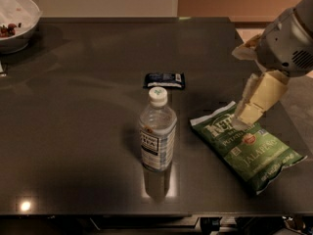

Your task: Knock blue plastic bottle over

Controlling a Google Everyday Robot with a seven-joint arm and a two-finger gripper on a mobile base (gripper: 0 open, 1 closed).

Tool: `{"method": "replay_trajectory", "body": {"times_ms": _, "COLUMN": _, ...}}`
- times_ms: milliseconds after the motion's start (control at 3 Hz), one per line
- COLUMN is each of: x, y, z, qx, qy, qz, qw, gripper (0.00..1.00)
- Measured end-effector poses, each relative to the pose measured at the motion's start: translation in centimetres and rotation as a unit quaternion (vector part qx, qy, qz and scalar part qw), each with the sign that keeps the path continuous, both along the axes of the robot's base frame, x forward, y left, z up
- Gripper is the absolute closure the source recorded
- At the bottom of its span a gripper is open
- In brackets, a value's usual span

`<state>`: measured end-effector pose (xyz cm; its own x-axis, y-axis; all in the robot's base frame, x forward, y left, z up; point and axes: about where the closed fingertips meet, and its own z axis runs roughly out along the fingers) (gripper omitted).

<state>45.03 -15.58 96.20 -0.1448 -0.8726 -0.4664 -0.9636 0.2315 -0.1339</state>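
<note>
The blue plastic bottle (157,131) stands upright near the middle of the dark table (73,106). It is clear with a white cap and a white-and-dark label. My gripper (246,115) comes in from the right edge, pointing down and to the left. Its tip hangs over the top corner of a green chip bag (247,148). It is well to the right of the bottle and does not touch it.
A dark blue flat snack wrapper (164,80) lies just behind the bottle. A white bowl (14,16) with food sits at the far left corner. The table's right edge runs just beyond the chip bag.
</note>
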Motion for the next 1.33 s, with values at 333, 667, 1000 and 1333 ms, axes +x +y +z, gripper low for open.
{"method": "replay_trajectory", "body": {"times_ms": 333, "x": -0.2, "y": 2.1, "z": -0.1, "qx": 0.042, "qy": 0.005, "qz": 0.017, "qw": 0.999, "gripper": 0.0}}
{"method": "replay_trajectory", "body": {"times_ms": 667, "x": -2.0, "y": 5.8, "z": -0.3, "qx": 0.098, "qy": 0.009, "qz": 0.05, "qw": 0.9939, "gripper": 0.0}}
{"method": "replay_trajectory", "body": {"times_ms": 1000, "x": -4.4, "y": 9.9, "z": -0.8, "qx": 0.147, "qy": 0.022, "qz": 0.087, "qw": 0.985, "gripper": 0.0}}
{"method": "replay_trajectory", "body": {"times_ms": 1333, "x": -5.9, "y": 12.5, "z": -1.3, "qx": 0.173, "qy": 0.032, "qz": 0.111, "qw": 0.9782, "gripper": 0.0}}
